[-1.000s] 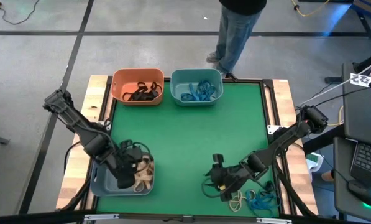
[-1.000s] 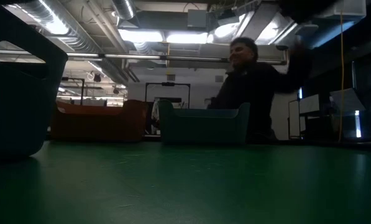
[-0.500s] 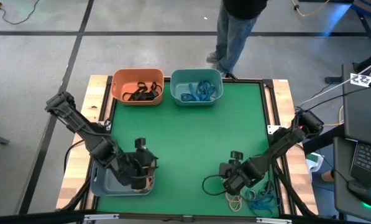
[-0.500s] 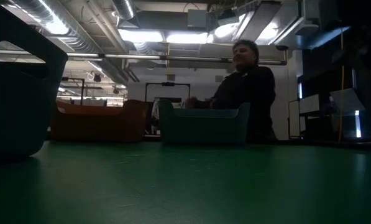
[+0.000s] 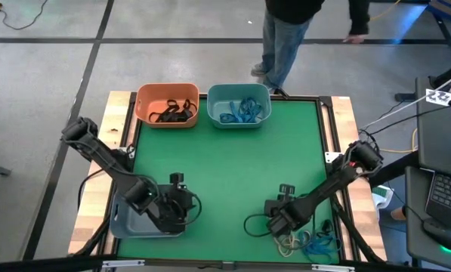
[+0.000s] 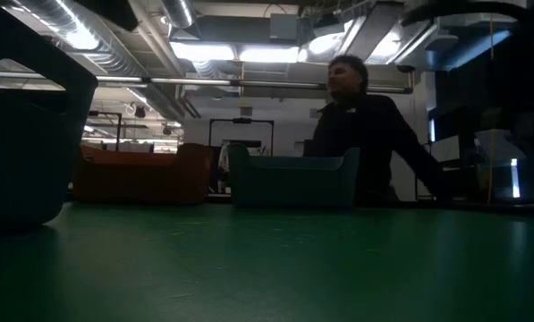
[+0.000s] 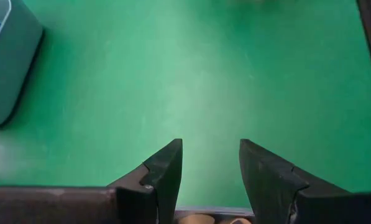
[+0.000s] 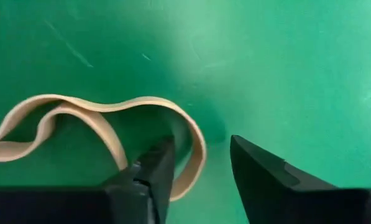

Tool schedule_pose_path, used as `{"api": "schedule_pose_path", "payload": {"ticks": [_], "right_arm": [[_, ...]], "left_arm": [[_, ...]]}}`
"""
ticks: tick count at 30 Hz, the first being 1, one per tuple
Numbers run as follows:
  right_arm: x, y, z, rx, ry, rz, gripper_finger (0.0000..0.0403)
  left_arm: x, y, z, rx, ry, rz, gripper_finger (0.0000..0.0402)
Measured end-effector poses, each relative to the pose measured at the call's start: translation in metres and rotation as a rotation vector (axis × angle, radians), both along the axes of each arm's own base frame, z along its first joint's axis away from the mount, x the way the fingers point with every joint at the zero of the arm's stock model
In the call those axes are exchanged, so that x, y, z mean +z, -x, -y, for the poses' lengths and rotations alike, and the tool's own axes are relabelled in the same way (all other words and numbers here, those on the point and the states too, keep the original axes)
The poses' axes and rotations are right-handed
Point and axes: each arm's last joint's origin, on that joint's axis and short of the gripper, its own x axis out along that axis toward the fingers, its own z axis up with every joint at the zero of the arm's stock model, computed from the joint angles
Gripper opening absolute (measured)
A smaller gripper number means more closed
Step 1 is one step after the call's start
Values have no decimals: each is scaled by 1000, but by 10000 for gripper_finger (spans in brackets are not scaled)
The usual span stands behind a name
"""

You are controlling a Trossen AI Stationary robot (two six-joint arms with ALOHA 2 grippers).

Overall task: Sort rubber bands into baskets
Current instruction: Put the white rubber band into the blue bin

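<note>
My right gripper (image 5: 280,221) points down, open, low over the green mat at the near right. A tan rubber band (image 8: 104,112) lies flat there; its curved end (image 8: 199,149) sits between my open fingers (image 8: 202,146). I cannot tell whether a finger touches it. More tan and blue bands (image 5: 310,243) lie heaped beside it. My left gripper (image 5: 178,208) hangs open over the right rim of the grey-blue basket (image 5: 128,224), nothing between its fingers (image 7: 210,149). The orange basket (image 5: 167,106) holds black bands, the teal basket (image 5: 239,106) blue ones.
A black cable loop (image 5: 254,224) is part of my right gripper. A person (image 5: 289,38) stands behind the far edge of the table. The middle of the green mat (image 5: 233,166) is bare. The teal basket (image 6: 293,179) and orange basket (image 6: 141,174) stand at the far edge.
My left gripper has moved from above the grey-blue basket toward the table's right, to the basket's right rim, rolling as it went. My right gripper has sunk toward the mat and tipped over until it points down at the tan band. The person behind the table has moved an arm.
</note>
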Motion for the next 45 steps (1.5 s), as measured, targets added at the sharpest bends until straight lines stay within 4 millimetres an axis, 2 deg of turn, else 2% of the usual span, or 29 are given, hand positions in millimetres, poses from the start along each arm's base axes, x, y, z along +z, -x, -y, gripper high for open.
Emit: {"api": "schedule_pose_path", "payload": {"ticks": [3,7,9,13,18,27,30,35,38,45], "right_arm": [[-4,-2,0,7,8,-10,119],[-5,-2,1,16,32,6,31],[-2,-1,3,34,61,17,11],[13,-3,4,34,105,49,24],[37,-11,0,69,166,110,5],[75,-29,-7,142,283,288,8],[86,-33,-10,160,307,333,3],[96,-38,-11,173,364,407,8],[99,-41,-12,188,407,452,7],[105,-49,-15,208,494,564,6]], "left_arm": [[-4,-3,-1,9,-9,-10,155],[-8,-7,-2,20,-17,-20,155],[-10,-10,-3,23,-21,-22,155],[-14,-17,-3,10,-31,-11,155],[-20,-29,-2,-20,-53,8,155],[-25,-44,-7,-24,-23,31,156],[-25,-46,-11,-8,-6,28,171],[-24,-52,-14,-20,4,51,211],[-30,-56,-16,-43,10,105,227],[-49,-64,-27,-43,104,300,233]]}}
